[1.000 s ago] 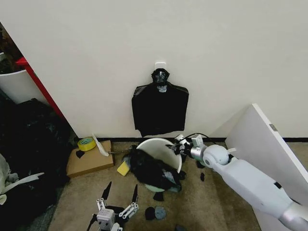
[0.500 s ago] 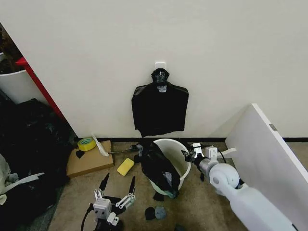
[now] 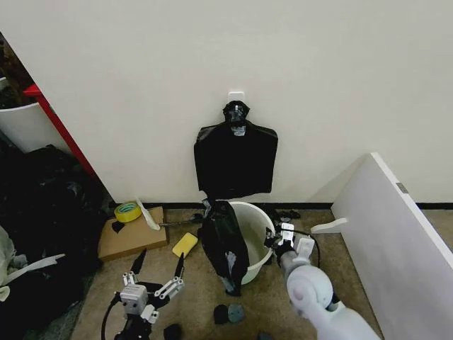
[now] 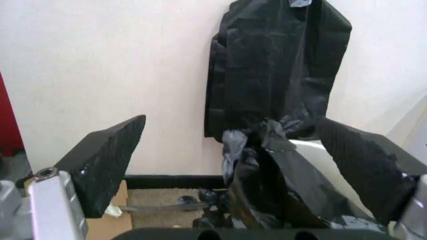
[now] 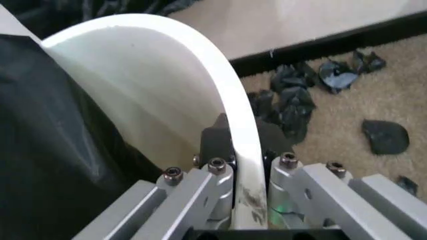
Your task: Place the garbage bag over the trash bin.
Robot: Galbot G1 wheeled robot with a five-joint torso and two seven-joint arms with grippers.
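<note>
Floor: tan carpet (image 3: 269, 312), running up to the wall.
Bin: the trash bin (image 3: 256, 219) stands on it near the wall.
Left of bin: yellow sponge (image 3: 185, 245), then a flat cardboard box (image 3: 131, 237) with a tape roll (image 3: 127, 211) on top.
Scraps: dark bits (image 3: 228, 312) lie in front of the bin.

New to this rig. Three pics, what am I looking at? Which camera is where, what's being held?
It is a wheeled robot with two arms, each ending in a gripper. The wide picture comes from its head camera, looking down at a carpeted floor by a wall. The other two come from cameras on its wrists.

The right gripper is clamped on the rim of the trash bin, one finger inside, one outside. The garbage bag hangs over the bin's near-left edge, draped down its outside. The left gripper is low on the left, open, holding nothing, pointed toward the bag.

A folded black bundle hangs on the wall hook above.
</note>
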